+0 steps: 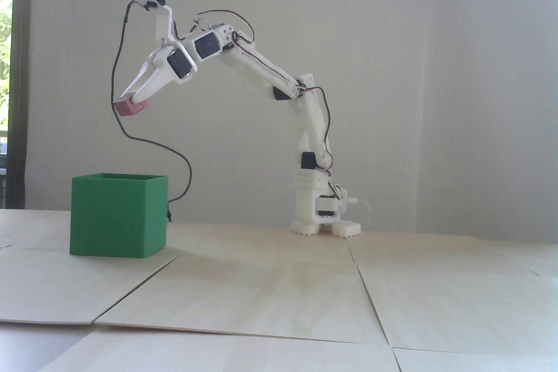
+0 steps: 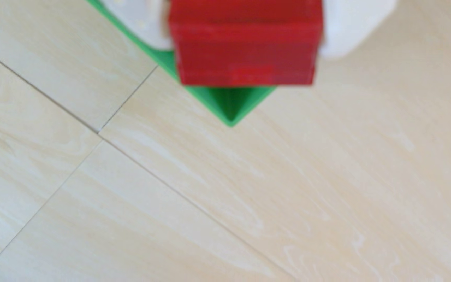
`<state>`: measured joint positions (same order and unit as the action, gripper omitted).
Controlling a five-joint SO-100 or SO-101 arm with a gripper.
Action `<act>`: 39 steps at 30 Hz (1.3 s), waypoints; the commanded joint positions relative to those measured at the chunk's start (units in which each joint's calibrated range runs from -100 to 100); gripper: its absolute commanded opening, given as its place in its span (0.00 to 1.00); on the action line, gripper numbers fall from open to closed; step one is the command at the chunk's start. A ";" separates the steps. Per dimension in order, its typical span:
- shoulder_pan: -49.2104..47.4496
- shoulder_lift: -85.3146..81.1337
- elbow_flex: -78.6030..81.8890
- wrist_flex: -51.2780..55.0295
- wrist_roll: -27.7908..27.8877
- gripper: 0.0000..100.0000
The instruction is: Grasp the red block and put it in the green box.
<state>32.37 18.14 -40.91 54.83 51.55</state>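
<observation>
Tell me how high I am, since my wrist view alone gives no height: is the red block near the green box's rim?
Observer: No. In the fixed view the red block hangs well above the green box.
Operator: Is the hand over the opening?
Observer: The hand sits above the box's open top, roughly centred side to side.
Operator: Anything dangling nearby?
Observer: A black cable loops down behind the box.
</observation>
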 commanded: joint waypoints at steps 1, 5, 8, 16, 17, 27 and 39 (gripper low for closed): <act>-0.56 -1.60 -5.23 -2.21 -0.33 0.02; -0.64 -1.68 -5.14 -2.13 -0.28 0.03; -0.56 -1.91 -4.69 -2.13 -0.28 0.10; -0.64 -2.31 -4.61 -2.04 -0.38 0.11; -0.80 -2.39 -4.61 -1.96 -0.38 0.05; -3.70 -3.02 -4.61 2.09 -0.38 0.03; -22.03 -26.08 3.29 39.53 -3.14 0.02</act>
<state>18.46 7.68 -40.64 86.11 50.99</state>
